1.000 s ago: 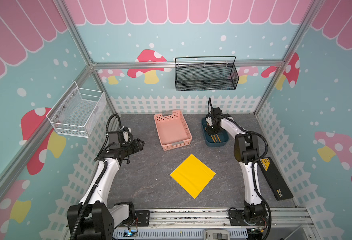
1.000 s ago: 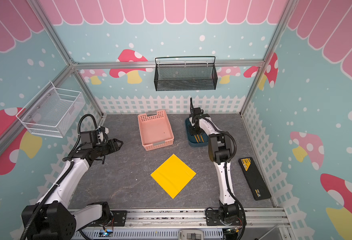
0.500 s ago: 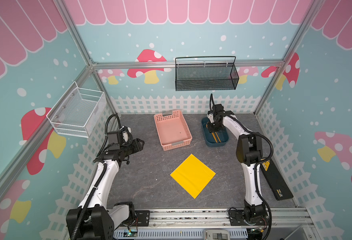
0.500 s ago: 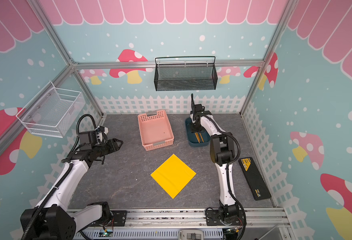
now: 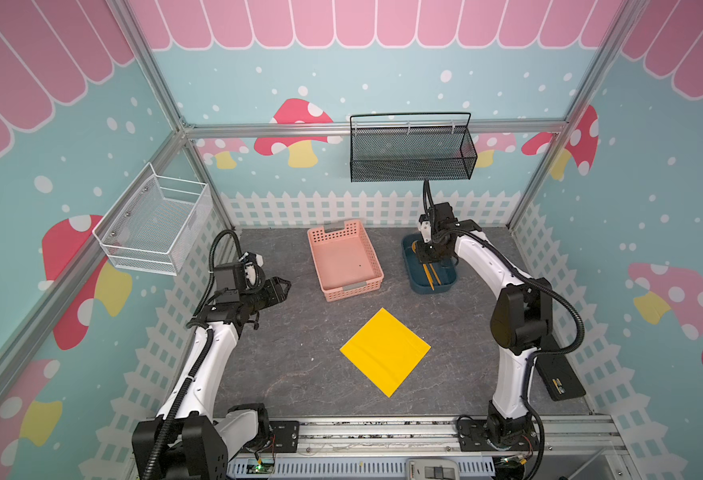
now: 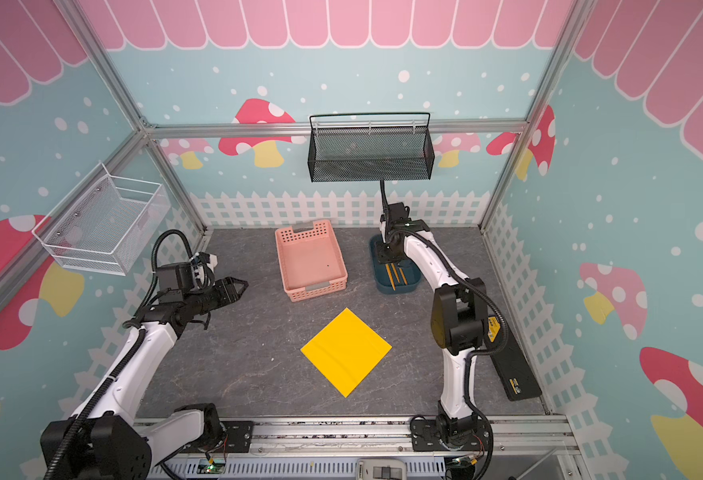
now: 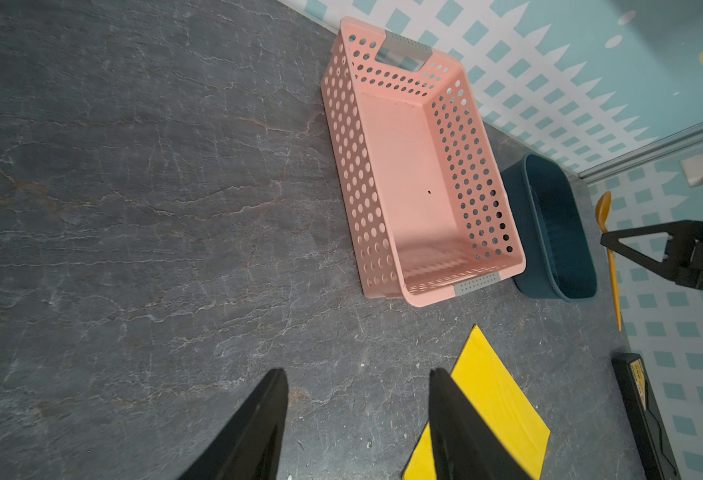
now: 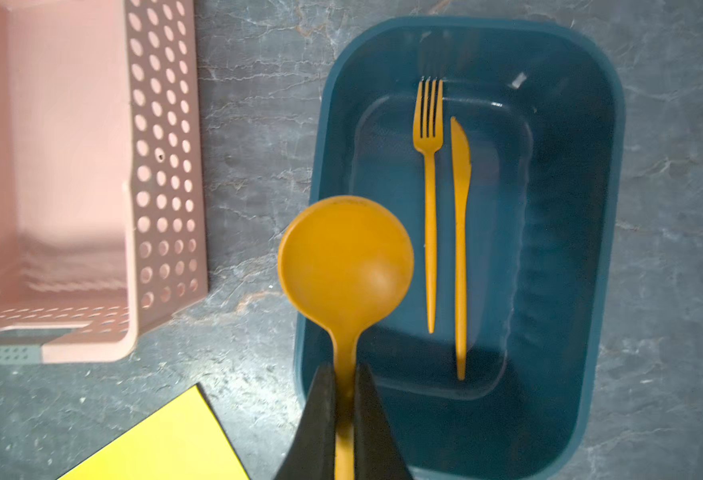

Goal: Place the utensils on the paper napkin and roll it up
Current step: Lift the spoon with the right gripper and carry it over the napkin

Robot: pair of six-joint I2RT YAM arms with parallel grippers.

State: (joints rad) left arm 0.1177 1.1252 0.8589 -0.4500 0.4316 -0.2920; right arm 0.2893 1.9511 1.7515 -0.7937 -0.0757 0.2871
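Three utensils count here, and none lies on the paper napkin (image 5: 385,351) yet. In both top views the napkin sits flat on the table (image 5: 291,365) as a diamond, near the front and middle. The right gripper (image 5: 426,251) hangs over the blue tub (image 5: 437,289) at the back. The left gripper (image 5: 283,286) hovers well apart to the left, beyond the pink basket (image 5: 343,257).

In the left wrist view the left jaws stand about half open with nothing between them, and a corner of the napkin shows just past one finger. Across the table, the spoon (image 7: 603,208) is pinched just below its bowl, its long handle trailing past the right jaws.

In the right wrist view the right jaws are closed tight on the spoon's neck, bowl held above the tub's rim. The fork (image 8: 428,199) and knife (image 8: 460,249) lie side by side on the tub floor, parallel to the spoon.

The coming move likely turns on this: the napkin lies forward and inward of the right jaws, so the right arm should carry the spoon there, its long axis swung to suit the diamond.
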